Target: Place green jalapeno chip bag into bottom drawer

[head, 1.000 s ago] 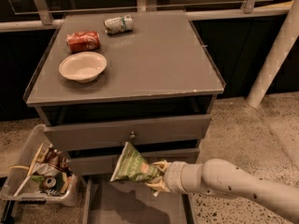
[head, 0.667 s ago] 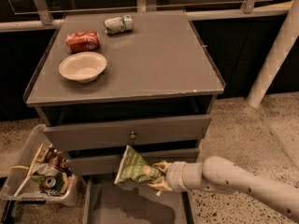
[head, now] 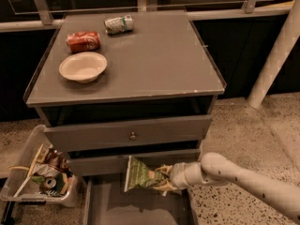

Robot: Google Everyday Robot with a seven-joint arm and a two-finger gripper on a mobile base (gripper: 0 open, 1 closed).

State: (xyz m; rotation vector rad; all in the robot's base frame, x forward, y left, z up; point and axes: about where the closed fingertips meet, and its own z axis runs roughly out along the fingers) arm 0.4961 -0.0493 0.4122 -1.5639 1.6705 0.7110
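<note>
The green jalapeno chip bag (head: 142, 175) is a crinkled green foil bag with white lettering and a small red mark. My gripper (head: 165, 181) comes in from the right and is shut on the bag's right end. It holds the bag in the air just above the open bottom drawer (head: 136, 207), in front of the middle drawer's face. The bottom drawer is pulled out and shows a flat grey floor with nothing on it.
On the grey cabinet top (head: 159, 60) lie a red soda can (head: 83, 41), a crushed green-and-white can (head: 118, 24) and a cream bowl (head: 83, 67). An upper drawer with a round knob (head: 133, 136) is closed. A clear bin of trash (head: 41, 177) stands at the lower left. A white post (head: 274, 55) stands at the right.
My gripper and the bag have shifted slightly to the right and down, staying over the open bottom drawer. Nothing else has moved.
</note>
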